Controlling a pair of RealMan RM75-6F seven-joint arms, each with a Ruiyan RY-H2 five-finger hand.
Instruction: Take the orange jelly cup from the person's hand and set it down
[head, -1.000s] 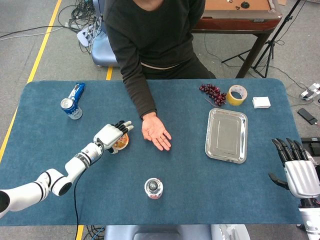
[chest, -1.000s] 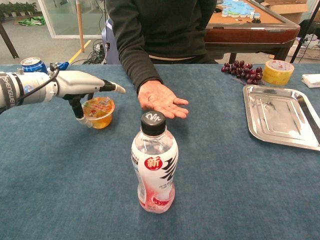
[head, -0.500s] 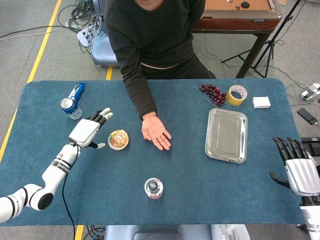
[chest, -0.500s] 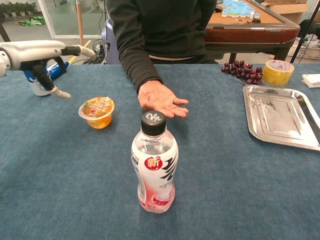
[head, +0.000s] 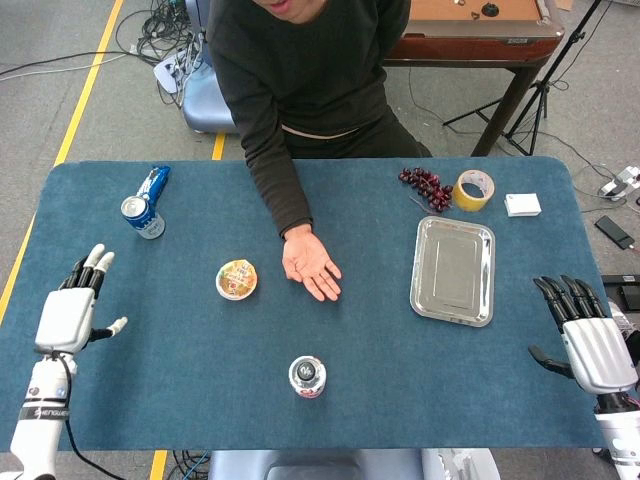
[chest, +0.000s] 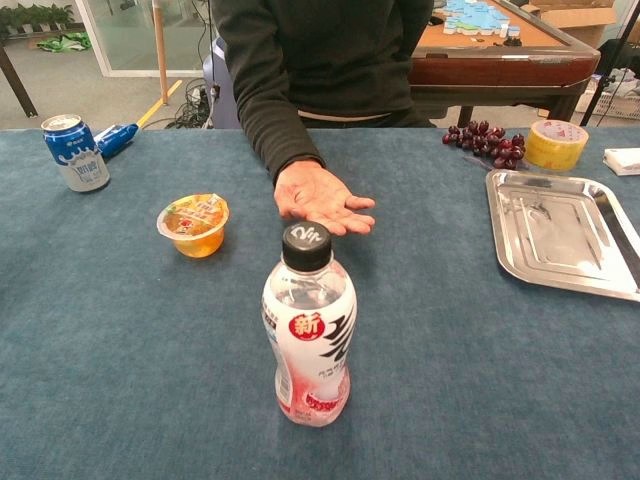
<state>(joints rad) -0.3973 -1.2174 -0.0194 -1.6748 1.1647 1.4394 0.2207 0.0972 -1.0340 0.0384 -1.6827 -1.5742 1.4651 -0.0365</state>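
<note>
Left hand (head: 66, 318) is moving away empty, fingers spread, well apart from the cup (head: 237, 279), which stands upright on the desk (head: 200, 400) beside the person's bare palm (head: 312, 265); delivery looks done.

Probably a robot lab or test room, blue cloth-covered table (head: 200, 400), yellow floor tape (head: 80, 90), loose cables (head: 165, 40) beyond the left hand (head: 68, 318), tripod (head: 540, 95), wooden game table (head: 470, 30) behind
</note>
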